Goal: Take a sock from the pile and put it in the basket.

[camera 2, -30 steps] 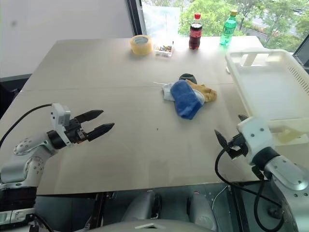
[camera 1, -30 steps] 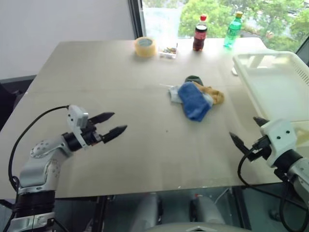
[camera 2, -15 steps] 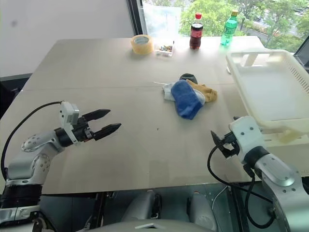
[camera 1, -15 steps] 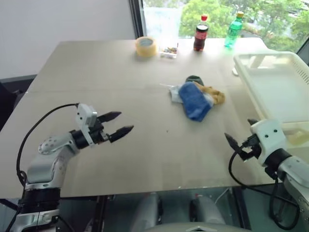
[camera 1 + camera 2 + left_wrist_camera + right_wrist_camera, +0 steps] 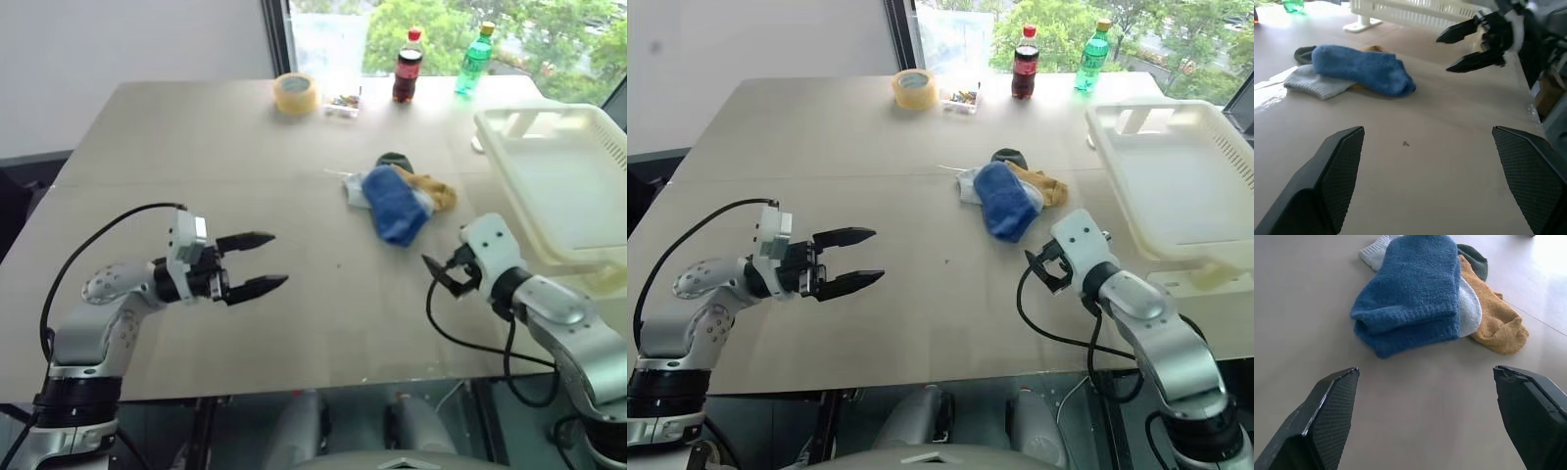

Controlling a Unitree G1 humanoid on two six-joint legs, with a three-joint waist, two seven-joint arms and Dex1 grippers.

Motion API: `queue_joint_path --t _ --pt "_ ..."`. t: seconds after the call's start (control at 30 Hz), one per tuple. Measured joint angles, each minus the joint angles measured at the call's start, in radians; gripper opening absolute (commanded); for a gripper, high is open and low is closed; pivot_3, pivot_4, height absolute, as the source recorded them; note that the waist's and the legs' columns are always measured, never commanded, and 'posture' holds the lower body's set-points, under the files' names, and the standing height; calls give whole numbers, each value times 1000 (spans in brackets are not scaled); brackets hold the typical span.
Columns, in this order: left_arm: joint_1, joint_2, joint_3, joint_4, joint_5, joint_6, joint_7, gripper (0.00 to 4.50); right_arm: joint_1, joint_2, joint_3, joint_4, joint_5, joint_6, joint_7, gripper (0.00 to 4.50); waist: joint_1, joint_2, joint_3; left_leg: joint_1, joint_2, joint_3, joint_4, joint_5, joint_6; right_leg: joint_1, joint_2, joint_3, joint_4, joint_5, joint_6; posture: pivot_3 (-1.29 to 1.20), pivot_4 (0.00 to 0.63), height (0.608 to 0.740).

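The pile (image 5: 397, 199) lies right of the table's middle: a royal blue sock (image 5: 1413, 293) on top, a grey-white one (image 5: 355, 193), a mustard one (image 5: 1493, 323) and a dark one (image 5: 392, 159) beneath. The white slotted basket (image 5: 509, 186) stands at the table's right edge. My right gripper (image 5: 436, 274) hovers just short of the pile on its near right side, open and empty, pointing at the blue sock. My left gripper (image 5: 279, 258) is open and empty over the table's near left, pointing right toward the other gripper (image 5: 1469, 44).
Along the far edge by the window stand a tape roll (image 5: 295, 94), a small clear box (image 5: 341, 105), a cola bottle (image 5: 406, 67) and a green bottle (image 5: 472, 61). The basket's rim lies close to my right arm.
My right gripper has come forward and to the left, from the table's near right edge to just short of the pile. The left gripper has swung to the right. Both stay open.
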Motion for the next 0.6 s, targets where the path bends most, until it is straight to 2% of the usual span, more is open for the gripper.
queue_joint_path --t 0.1,0.33,0.43,0.47,0.6 --pt "-15 0 1 -25 -38 30 -7 4465 -149 42 121 200 -74 -127 14 4500 -4 0 1 0 0 0 0 0 1 0 1 0 0 0 0 0 150 740" --pt "-1 -2 7 -70 -52 62 34 4465 -265 100 229 424 -174 -311 46 4500 -3 0 1 -1 0 1 0 0 0 -2 0 -2 0 0 0 0 150 740" --pt "10 -3 12 -80 -60 63 47 4500 -280 111 239 462 -194 -345 55 3766 -3 0 1 -1 0 1 0 0 0 -2 0 -2 0 0 0 0 150 740" --pt "19 -3 16 -83 -62 63 55 4500 -283 121 240 477 -208 -359 60 3395 -3 0 1 -1 0 1 0 0 0 -2 0 -2 0 0 0 0 150 740" --pt "32 -4 33 -105 -79 68 76 4500 -283 134 266 509 -244 -391 79 3395 -3 0 1 -1 0 1 0 0 -1 -2 0 -1 0 0 0 0 150 740"
